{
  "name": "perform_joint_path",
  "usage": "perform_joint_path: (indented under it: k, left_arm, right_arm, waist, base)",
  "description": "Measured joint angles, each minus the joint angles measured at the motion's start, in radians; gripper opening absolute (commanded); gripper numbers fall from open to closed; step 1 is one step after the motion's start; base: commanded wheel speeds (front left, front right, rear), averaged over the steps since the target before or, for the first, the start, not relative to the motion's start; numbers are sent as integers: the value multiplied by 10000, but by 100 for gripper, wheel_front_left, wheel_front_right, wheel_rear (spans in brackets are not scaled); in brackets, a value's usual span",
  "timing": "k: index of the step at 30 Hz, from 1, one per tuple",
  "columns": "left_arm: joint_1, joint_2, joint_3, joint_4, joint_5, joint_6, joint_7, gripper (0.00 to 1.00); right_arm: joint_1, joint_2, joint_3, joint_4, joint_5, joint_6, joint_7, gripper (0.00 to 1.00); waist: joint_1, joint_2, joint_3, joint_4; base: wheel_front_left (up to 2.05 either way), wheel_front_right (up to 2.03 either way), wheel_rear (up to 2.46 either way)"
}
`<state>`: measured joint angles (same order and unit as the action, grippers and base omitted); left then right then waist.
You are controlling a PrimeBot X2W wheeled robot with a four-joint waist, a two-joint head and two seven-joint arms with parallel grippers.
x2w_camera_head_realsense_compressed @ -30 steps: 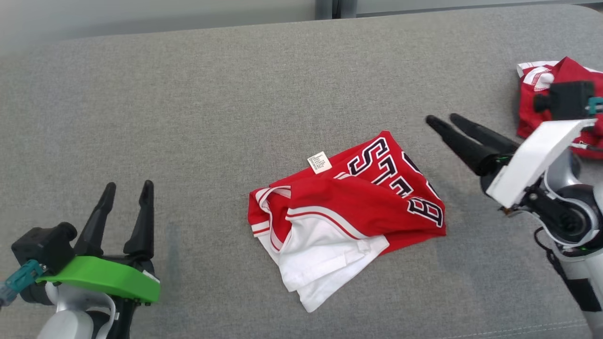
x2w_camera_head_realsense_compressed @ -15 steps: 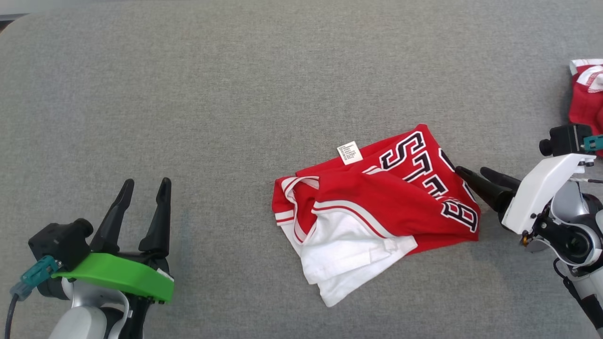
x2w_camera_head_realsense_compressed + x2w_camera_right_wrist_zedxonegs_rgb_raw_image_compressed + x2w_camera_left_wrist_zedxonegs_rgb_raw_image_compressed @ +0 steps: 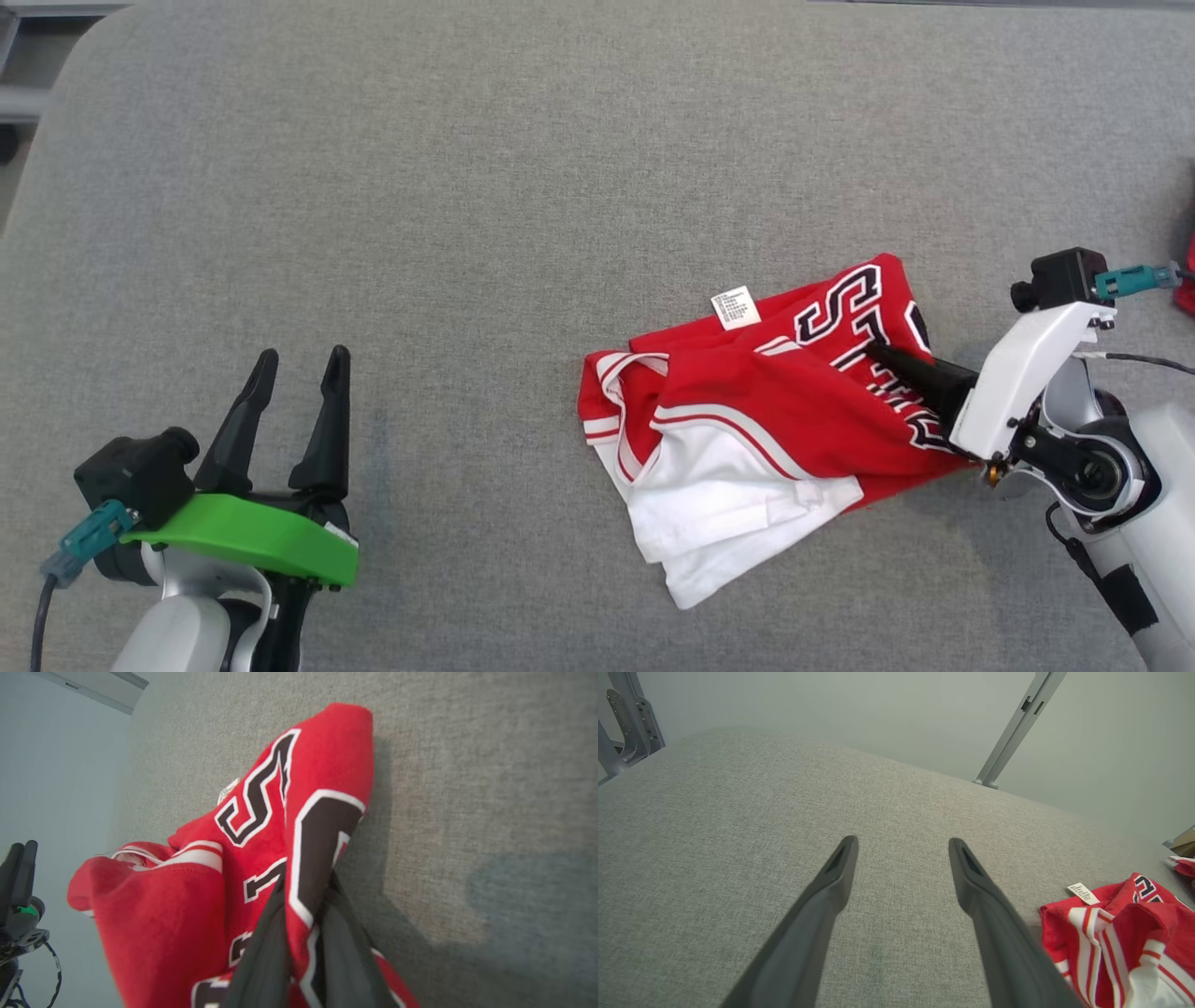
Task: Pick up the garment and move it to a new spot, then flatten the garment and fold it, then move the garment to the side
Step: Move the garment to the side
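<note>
The crumpled red-and-white jersey garment (image 3: 747, 420) lies on the grey fabric-covered table (image 3: 467, 187), toward 4 o'clock in the head view. The right gripper (image 3: 876, 352) has its jaws clamped on a fold at the garment's 3 o'clock edge; the left gripper (image 3: 304, 355), at 8 o'clock, has its jaws apart, well away from the garment

The red jersey (image 3: 747, 411) carried big black letters (image 3: 834, 306) edged in white at its two o'clock corner in the head view. Only an S and an L next to it could be read, the rest being creased or covered. A small white tag (image 3: 736, 307) at its twelve o'clock edge bore print too fine to read.
</note>
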<state>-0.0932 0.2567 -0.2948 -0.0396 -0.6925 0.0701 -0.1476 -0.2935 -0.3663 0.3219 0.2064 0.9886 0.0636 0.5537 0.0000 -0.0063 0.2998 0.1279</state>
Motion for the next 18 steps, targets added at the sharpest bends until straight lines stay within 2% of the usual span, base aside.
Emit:
perform_joint_path:
  k: [4, 8, 12, 15, 18]
  left_arm:
    - [-49, -173, 25, 249, -71, -12, -159, 100]
    - [-43, -180, 134, 504, -228, -10, -313, 100]
    - [98, -192, 280, 593, -274, -10, -393, 100]
    - [176, -198, 267, 573, -337, -10, -395, 100]
    - [181, -217, 267, 545, -337, -10, -418, 100]
  right_arm:
    - [-326, -52, 153, -236, -6, 328, -33, 0]
    - [-702, -71, 387, -878, -15, 506, -71, 0]
    - [-772, -176, 552, -1237, 10, 504, 79, 0]
    - [-772, -573, 535, -1304, -100, 504, 144, 0]
    - [-791, -849, 4, -1423, -94, 502, -79, 0]
  waist:
    - [0, 0, -228, 83]
    - [0, 0, -541, 99]
    - [0, 0, -867, 29]
    - [0, 0, -1012, -125]
    - [0, 0, -1087, -294]
  base:
    - [0, 0, 0]
    - [0, 0, 0]
    - [0, 0, 0]
    - [0, 0, 0]
    - [0, 0, 0]
